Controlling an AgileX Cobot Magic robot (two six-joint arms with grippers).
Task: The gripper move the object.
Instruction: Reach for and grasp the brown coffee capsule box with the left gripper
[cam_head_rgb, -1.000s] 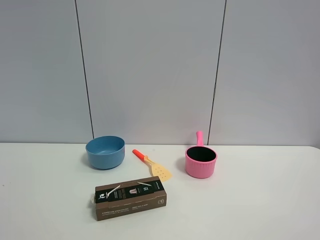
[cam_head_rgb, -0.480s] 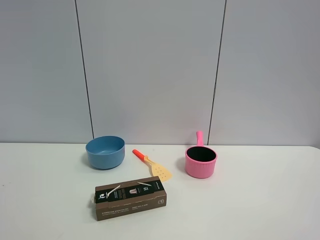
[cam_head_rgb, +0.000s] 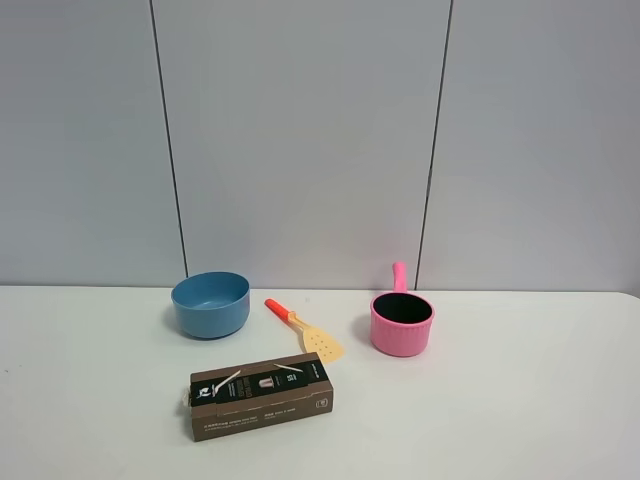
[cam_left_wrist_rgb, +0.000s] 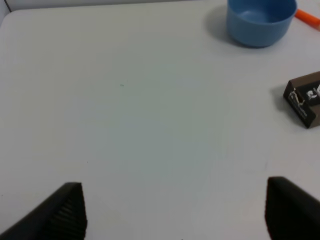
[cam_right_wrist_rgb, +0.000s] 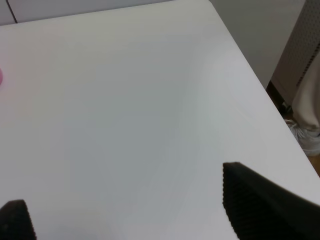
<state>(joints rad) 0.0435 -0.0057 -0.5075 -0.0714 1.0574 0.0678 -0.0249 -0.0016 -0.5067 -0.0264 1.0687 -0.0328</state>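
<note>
Brown cardboard box is lying flat on the white table, lower centre-left of the high camera's frame, just in front of the blue bowl and yellow spatula. Both the left gripper and the right gripper are hanging above the tabletop with jaws spread wide, gripping nothing.

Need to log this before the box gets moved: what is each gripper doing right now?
Left gripper: open, holding nothing.
Right gripper: open, holding nothing.
</note>
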